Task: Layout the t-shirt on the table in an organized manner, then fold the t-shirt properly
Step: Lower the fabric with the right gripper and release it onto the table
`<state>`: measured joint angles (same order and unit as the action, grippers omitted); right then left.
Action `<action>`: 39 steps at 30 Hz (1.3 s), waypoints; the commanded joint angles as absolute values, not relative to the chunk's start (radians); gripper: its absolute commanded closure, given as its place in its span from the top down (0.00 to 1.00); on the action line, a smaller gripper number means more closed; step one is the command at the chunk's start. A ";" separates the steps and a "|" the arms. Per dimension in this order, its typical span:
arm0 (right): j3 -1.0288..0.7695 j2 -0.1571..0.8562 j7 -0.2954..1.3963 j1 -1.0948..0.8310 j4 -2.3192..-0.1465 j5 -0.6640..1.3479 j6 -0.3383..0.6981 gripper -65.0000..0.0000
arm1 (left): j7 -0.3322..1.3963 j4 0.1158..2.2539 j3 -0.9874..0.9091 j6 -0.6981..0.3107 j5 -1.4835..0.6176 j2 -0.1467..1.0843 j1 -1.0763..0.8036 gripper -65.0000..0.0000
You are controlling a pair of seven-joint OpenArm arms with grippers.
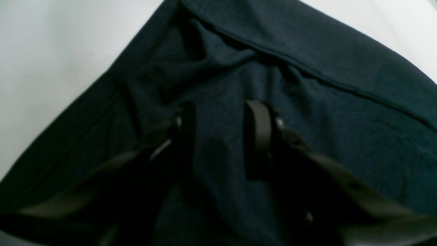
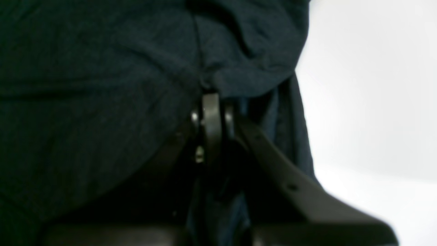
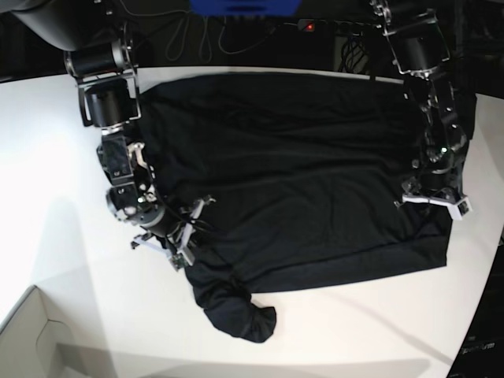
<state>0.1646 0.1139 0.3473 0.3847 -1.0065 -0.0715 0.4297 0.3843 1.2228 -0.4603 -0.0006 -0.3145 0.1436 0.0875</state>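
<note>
Right fingers (image 2: 212, 102) pinch the t-shirt (image 3: 299, 181); left fingers (image 1: 259, 126) parted above it; no writing.

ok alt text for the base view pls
A black t-shirt lies spread on a white table, one sleeve bunched at the near edge. The right gripper is shut on the shirt; the left gripper sits over the opposite side.

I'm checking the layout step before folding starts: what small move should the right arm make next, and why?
Probably draw the right hand outward, away from the shirt's middle. It is shut on a pinch of the t-shirt at its side edge, and just below it a sleeve lies bunched on the table. The left hand stands open over the opposite side.
</note>
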 commanded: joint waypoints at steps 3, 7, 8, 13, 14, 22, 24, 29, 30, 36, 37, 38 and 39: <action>0.140 0.120 0.320 0.450 -1.024 -0.059 0.427 0.00 | 0.360 1.170 -0.461 -0.004 -0.312 0.162 0.111 0.35; 0.013 0.153 0.320 0.504 -1.021 -0.061 0.432 0.00 | 0.358 1.133 -0.466 -0.004 -0.312 0.163 0.113 0.35; -0.005 0.163 0.320 0.519 -1.020 -0.061 0.432 0.00 | 0.358 1.132 -0.466 -0.004 -0.312 0.163 0.113 0.35; -0.025 0.223 0.320 0.599 -1.015 -0.061 0.432 0.00 | 0.358 1.135 -0.463 -0.004 -0.312 0.163 0.111 0.35; -0.024 0.226 0.318 0.611 -1.006 -0.061 0.432 0.00 | 0.358 1.136 -0.461 -0.004 -0.312 0.163 0.113 0.35; -0.024 0.252 0.317 0.705 -0.777 -0.062 0.429 0.08 | 0.358 1.142 -0.461 -0.004 -0.320 0.163 0.116 0.35; -0.025 0.254 0.317 0.713 -0.736 -0.062 0.429 0.16 | 0.366 1.168 -0.463 -0.005 -0.320 0.163 0.127 0.35; -0.030 0.254 0.320 0.690 -0.734 -0.061 0.427 0.39 | 0.367 1.254 -0.461 -0.005 -0.320 0.160 0.130 0.35; -0.030 0.254 0.323 0.676 -0.748 -0.058 0.427 0.43 | 0.367 1.276 -0.466 -0.005 -0.320 0.160 0.130 0.35; -0.077 0.226 0.325 0.453 -1.109 -0.056 0.427 0.53 | 0.360 1.356 -0.469 -0.004 -0.315 0.179 0.148 0.35; -0.088 0.203 0.325 0.410 -1.181 -0.059 0.427 0.53 | 0.360 1.342 -0.467 -0.004 -0.318 0.189 0.168 0.35; -0.104 0.183 0.326 0.366 -1.250 -0.059 0.427 0.53 | 0.360 1.311 -0.467 -0.002 -0.317 0.194 0.193 0.35; -0.116 0.168 0.326 0.321 -1.305 -0.061 0.427 0.53 | 0.360 1.270 -0.467 -0.002 -0.314 0.197 0.219 0.35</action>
<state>-0.1169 0.1593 0.3523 0.2893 -1.2945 -0.0734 0.4217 0.3820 1.2488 -0.4675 0.0002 -0.3138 0.1867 0.1959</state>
